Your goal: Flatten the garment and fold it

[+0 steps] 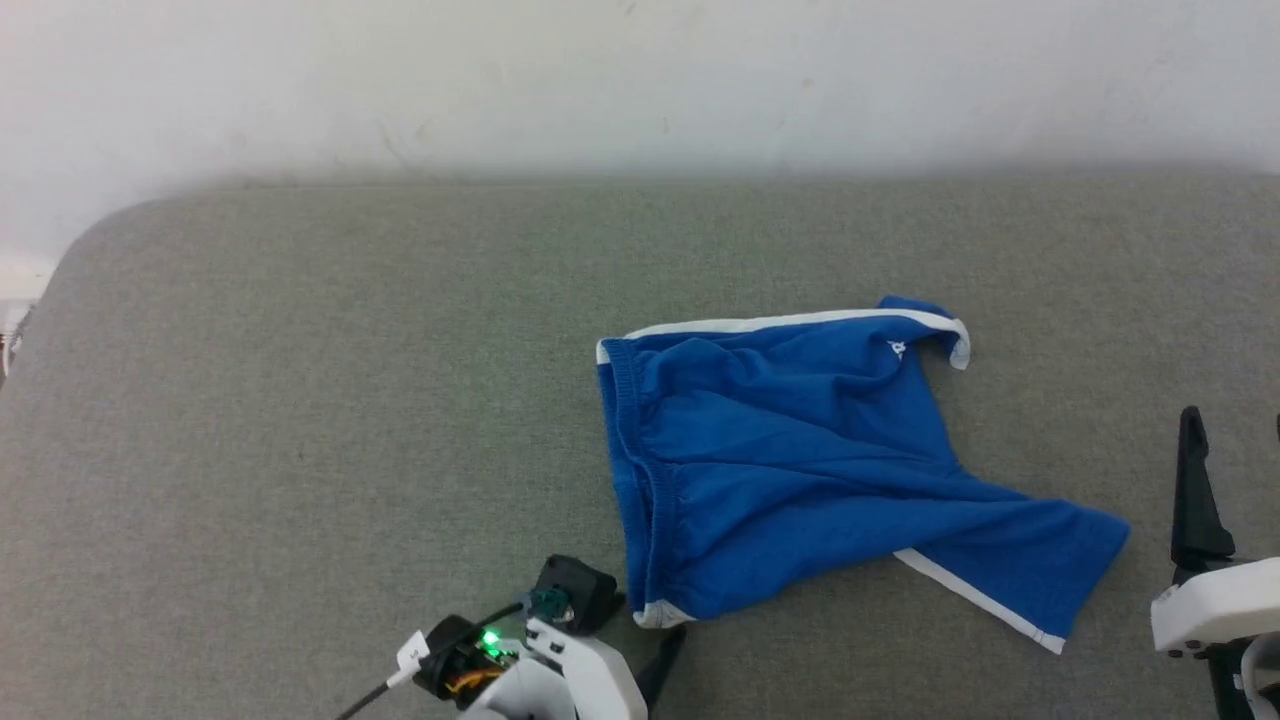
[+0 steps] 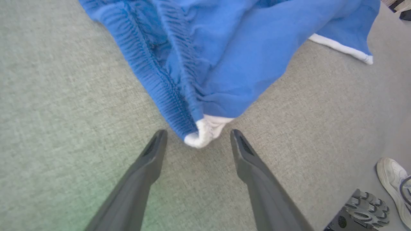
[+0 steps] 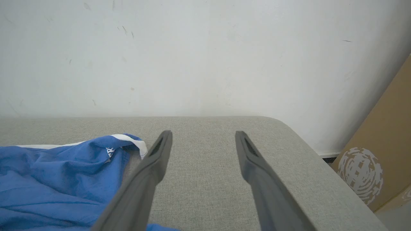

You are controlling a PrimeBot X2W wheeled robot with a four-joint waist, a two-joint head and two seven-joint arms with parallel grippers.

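Head view: shorts (image 1: 800,450) lie right of centre on the grey pad (image 1: 300,420). They're bright blue with white side stripes, wrinkled, not flat. Waistband (image 1: 632,450) is on my left side, running near to far, and both legs point to my right. The far leg's hem is curled over with the white trim up, and a small white logo (image 1: 896,349) sits just beside the curl. The near leg splays out to my right with a white stripe along its near edge. A white wall (image 1: 640,80) stands behind the pad.

Left gripper (image 2: 197,132): fingers apart, nothing clamped. In the left wrist view the near white corner of the waistband sits between my two fingertips, with the gathered elastic running away from it. I can't tell if either finger touches the cloth. In the head view this gripper is at the bottom edge, with a finger just beside that same corner. A white shoe (image 2: 393,183) shows at the lower right of the left wrist view.

Right gripper (image 3: 204,133): fingers apart, empty, bare pad between the tips. In the right wrist view the curled hem and logo lie to the left of the fingers. In the head view one dark finger stands at the right edge, near the near leg's hem but not touching it. A brown cardboard box (image 3: 385,144) with a pale round print stands past the pad's rounded corner, by the wall.
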